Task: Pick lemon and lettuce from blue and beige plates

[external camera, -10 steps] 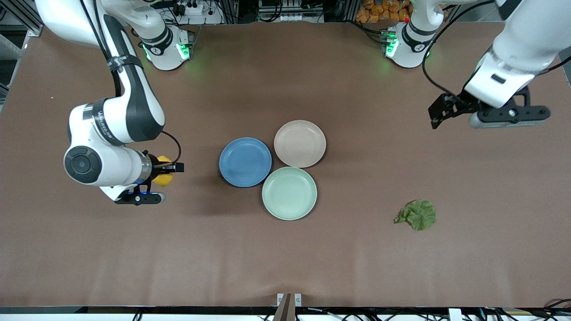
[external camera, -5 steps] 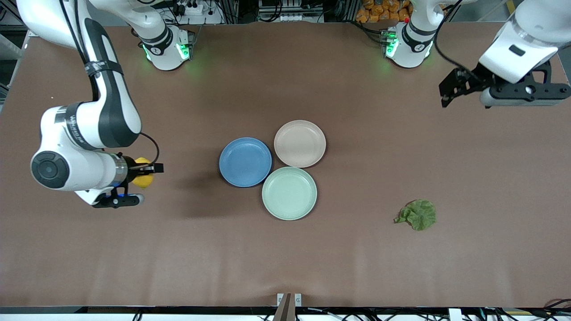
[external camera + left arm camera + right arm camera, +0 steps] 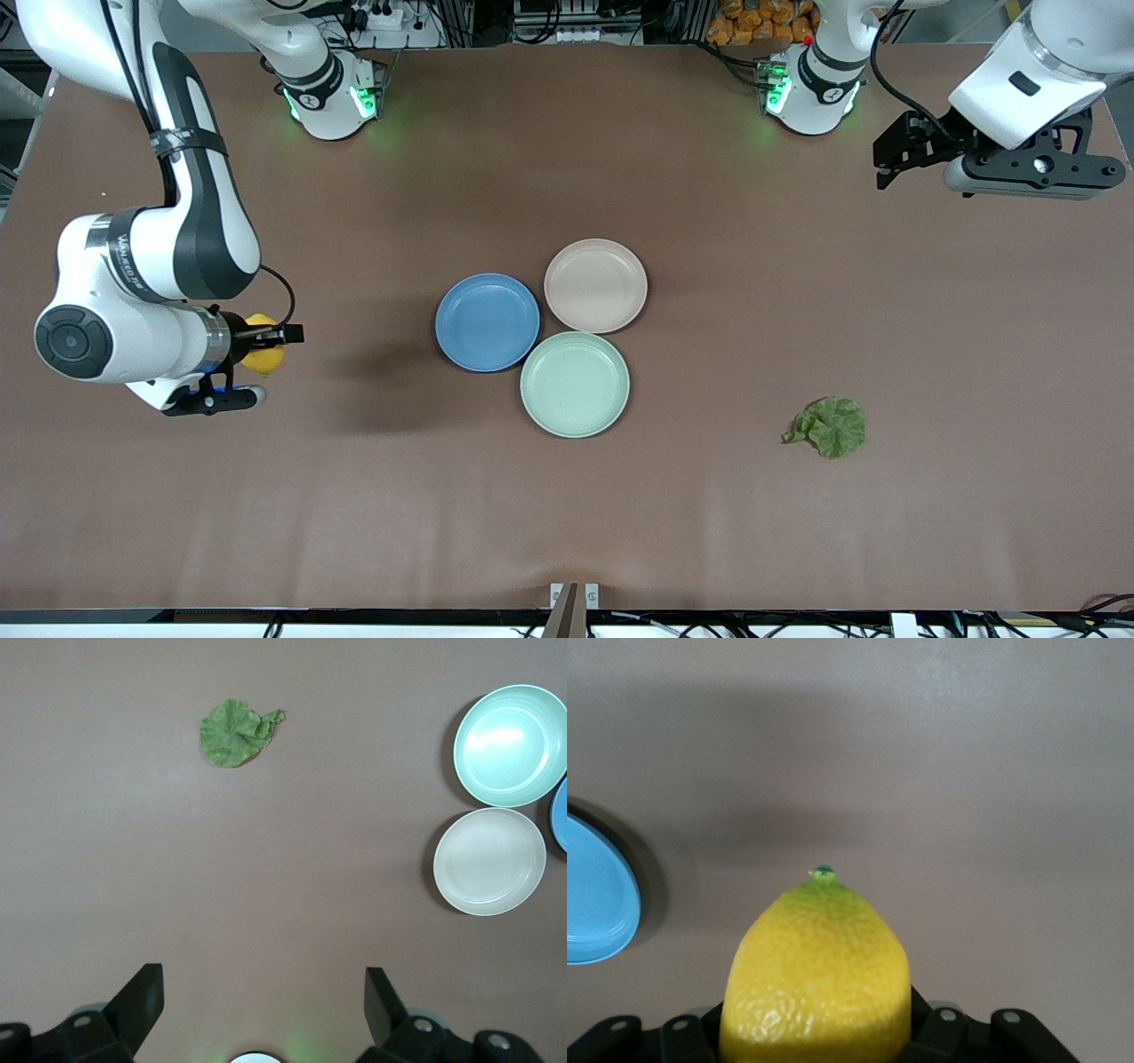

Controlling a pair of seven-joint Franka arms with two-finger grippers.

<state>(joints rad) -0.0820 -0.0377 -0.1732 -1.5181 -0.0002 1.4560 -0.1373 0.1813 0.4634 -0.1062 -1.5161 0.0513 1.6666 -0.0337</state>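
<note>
We see three plates touching mid-table: the blue plate (image 3: 486,321) toward the right arm's end, the beige plate (image 3: 595,284) beside it, the third plate (image 3: 574,384) nearest the front edge. The lettuce (image 3: 829,426) lies toward the left arm's end.

The lemon (image 3: 817,979) is bright yellow with a green tip. The lettuce (image 3: 830,427) is medium green. Beside the medium blue plate (image 3: 486,322) sit a pale pinkish beige plate (image 3: 595,285) and a pale mint-green plate (image 3: 575,384), all plain, on a brown table (image 3: 567,514).
</note>
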